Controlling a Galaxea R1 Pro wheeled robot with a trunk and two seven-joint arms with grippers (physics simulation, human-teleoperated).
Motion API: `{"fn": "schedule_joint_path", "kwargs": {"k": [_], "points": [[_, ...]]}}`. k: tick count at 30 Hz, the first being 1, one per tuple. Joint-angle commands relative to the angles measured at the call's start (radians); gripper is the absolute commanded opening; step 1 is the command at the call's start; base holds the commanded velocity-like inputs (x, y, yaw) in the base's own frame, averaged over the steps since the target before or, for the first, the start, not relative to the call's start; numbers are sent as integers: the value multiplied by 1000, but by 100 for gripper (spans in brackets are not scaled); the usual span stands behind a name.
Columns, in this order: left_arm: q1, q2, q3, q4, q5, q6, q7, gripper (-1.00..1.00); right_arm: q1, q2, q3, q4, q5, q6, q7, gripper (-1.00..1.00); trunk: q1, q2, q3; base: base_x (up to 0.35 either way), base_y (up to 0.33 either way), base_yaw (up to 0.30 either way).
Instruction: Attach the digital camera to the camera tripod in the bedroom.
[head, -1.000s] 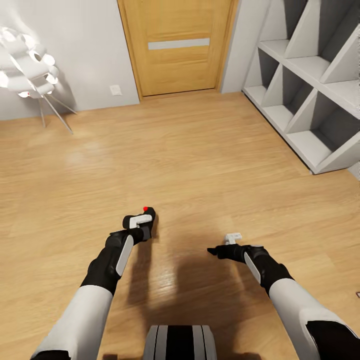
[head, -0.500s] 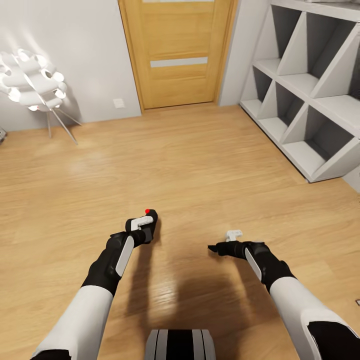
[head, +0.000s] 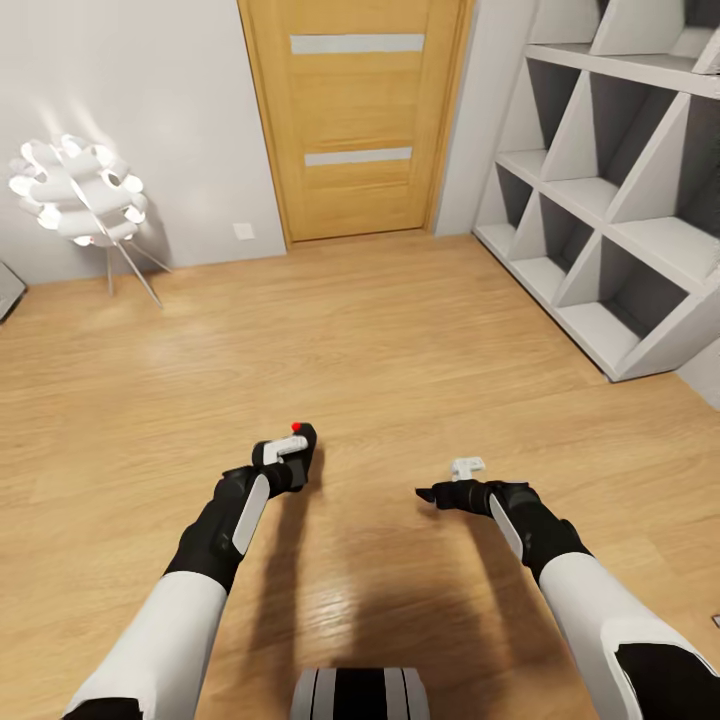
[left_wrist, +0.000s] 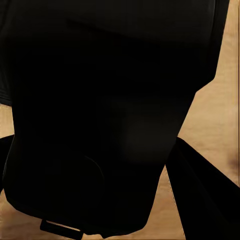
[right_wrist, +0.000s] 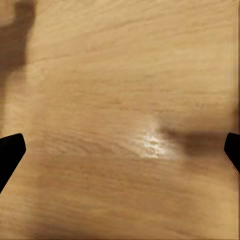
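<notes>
The left gripper (head: 290, 450) carried the digital camera (head: 300, 447) low over the wood floor (head: 400, 330), its jaws closed firmly on it, probably for transport, while the right gripper (head: 440, 492) hung empty with jaws wide apart.

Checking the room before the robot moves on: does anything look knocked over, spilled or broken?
Nothing stands out. The door is shut, the floor lamp stands upright, and the left gripper holds the digital camera.

A wooden door (head: 355, 120), white floor lamp (head: 80, 192) and white shelving (head: 620, 200) border the wood floor (head: 400, 340).
</notes>
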Motion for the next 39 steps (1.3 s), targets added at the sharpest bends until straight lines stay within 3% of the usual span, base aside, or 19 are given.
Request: {"fn": "schedule_joint_path", "kwargs": {"k": [1, 28, 39], "points": [[0, -1, 2, -1, 9, 5, 6, -100, 0, 0, 1, -2, 4, 5, 4, 100, -1, 0, 3, 0, 0, 0], [0, -1, 2, 5, 9, 5, 8, -100, 0, 0, 1, -1, 4, 4, 4, 100, -13, 6, 108, 0, 0, 0], [0, 1, 1, 23, 10, 3, 117, -100, 0, 1, 1, 1, 4, 2, 4, 100, -18, 9, 150, 0, 0, 0]]}}
